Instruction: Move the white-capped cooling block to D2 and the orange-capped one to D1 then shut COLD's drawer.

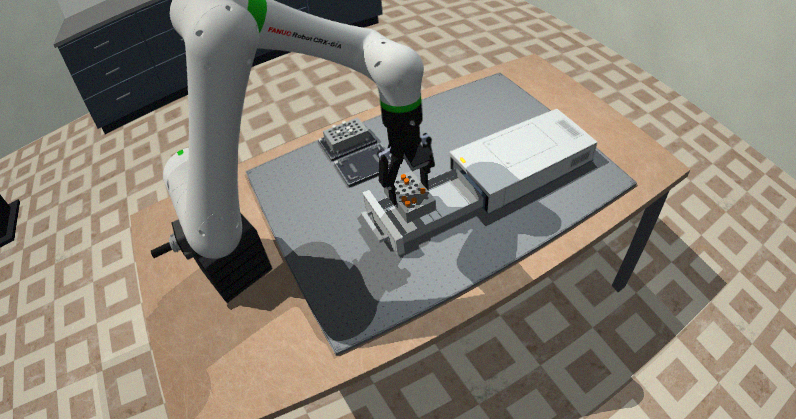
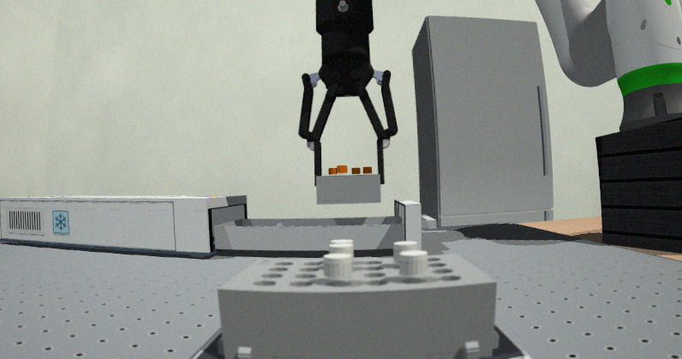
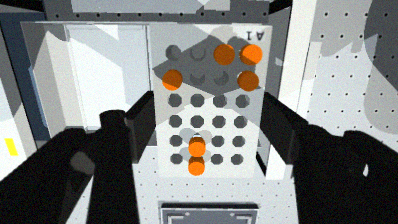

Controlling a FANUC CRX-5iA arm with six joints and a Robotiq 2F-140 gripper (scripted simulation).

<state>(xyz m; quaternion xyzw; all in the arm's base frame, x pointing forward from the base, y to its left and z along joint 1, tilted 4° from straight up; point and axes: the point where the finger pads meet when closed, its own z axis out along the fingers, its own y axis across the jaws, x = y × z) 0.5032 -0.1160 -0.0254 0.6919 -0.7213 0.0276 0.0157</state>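
Orange-capped grey metal cooling block (image 1: 418, 207) (image 2: 348, 188) (image 3: 210, 112) is on its way out, the second lift of the task by my reading; next it wants carrying level to the dark slotted deck plate D1 (image 1: 356, 166) (image 3: 210, 206) and lowering inside the locators, gently, since the tubes sit loose. It hangs above the open pale drawer (image 1: 384, 221) (image 2: 310, 236), between the fingertips of the black two-fingered claw (image 1: 409, 185) (image 2: 349, 177) (image 3: 210, 127), which stands about half open, clamped on its sides.
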